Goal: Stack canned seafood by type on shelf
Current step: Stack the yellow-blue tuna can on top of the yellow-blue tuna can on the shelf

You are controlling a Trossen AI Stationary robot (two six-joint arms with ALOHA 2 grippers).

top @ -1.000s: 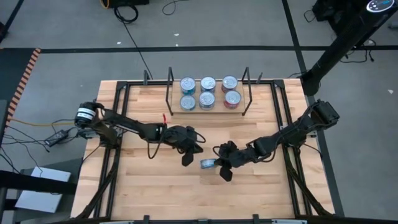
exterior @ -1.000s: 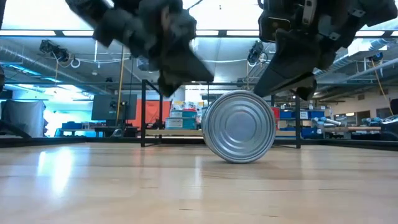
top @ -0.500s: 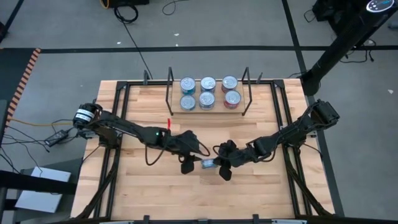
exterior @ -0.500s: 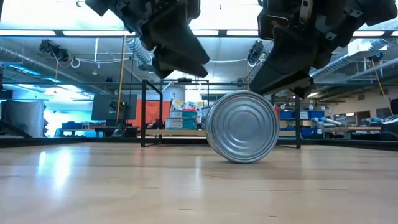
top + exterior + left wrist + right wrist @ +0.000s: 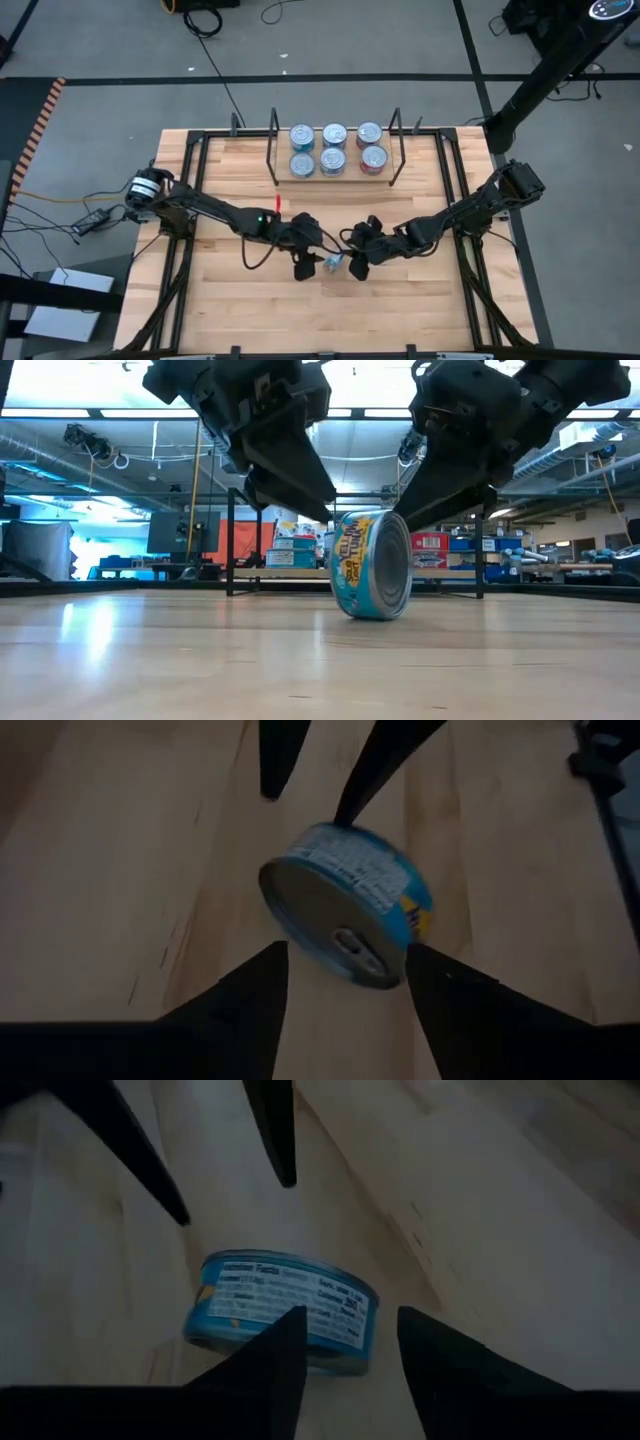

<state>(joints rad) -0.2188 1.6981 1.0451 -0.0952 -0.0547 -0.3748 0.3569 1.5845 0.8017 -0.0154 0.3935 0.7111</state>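
Wooden table (image 5: pixel 220 300) carries one blue tin (image 5: pixel 372 564) standing on edge between the left gripper (image 5: pixel 305 262) and right gripper (image 5: pixel 358 262), both spread apart, with only the right one's fingertip at it.

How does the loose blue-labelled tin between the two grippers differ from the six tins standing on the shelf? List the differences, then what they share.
Pose: the loose tin stands on its edge, lid sideways; the shelf tins sit flat, lids up.
Place: the loose tin is alone at mid-table between the left gripper and the right gripper; the shelf tins form two rows of three between the wire uprights.
Shared: all are small, flat, round cans with silver lids.
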